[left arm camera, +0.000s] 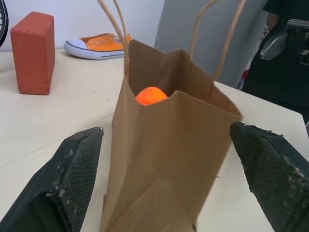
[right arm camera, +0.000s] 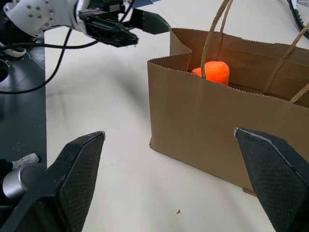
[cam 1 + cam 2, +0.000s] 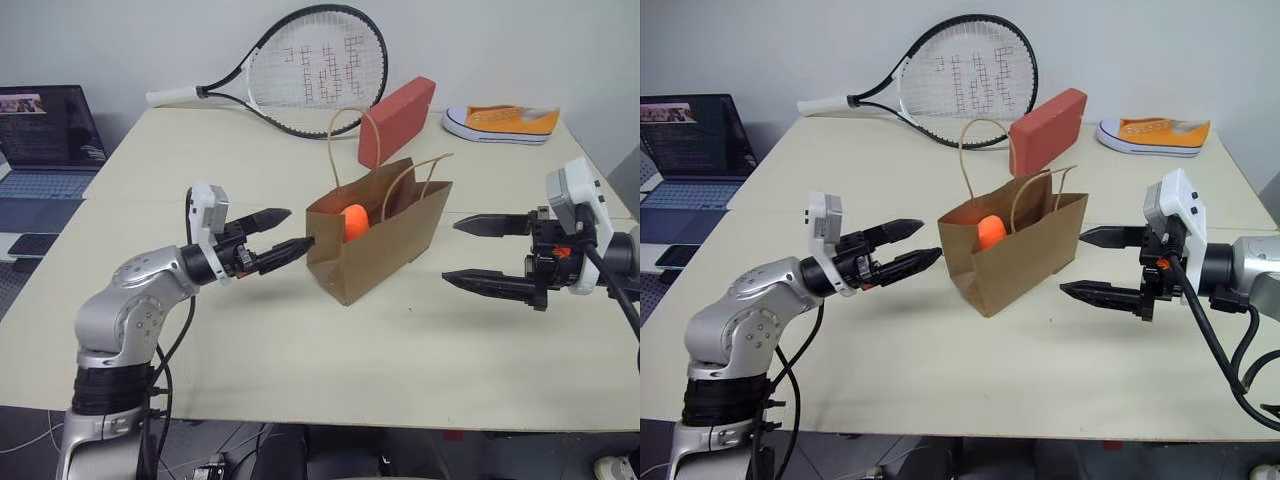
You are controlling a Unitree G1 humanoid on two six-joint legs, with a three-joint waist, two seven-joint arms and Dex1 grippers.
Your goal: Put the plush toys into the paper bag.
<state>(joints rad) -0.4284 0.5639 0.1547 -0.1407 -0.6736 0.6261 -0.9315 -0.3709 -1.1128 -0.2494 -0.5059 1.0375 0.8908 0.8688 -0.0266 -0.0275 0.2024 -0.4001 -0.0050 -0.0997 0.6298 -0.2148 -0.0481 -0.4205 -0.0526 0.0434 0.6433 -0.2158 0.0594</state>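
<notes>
On the pale desk (image 3: 250, 370), the left gripper (image 3: 283, 234) hovers with fingers spread and nothing between them, its tips just beside the near end of the paper bag (image 3: 375, 245). The bag stands upright between both grippers, with an orange plush toy (image 3: 355, 221) showing inside its open mouth. Right of the bag and apart from it, the right gripper (image 3: 478, 254) is spread wide and empty.

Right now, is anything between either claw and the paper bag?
Nothing visible. The left claw and right claw stand open either side of the paper bag, bare table between. An orange toy peeks out.
</notes>
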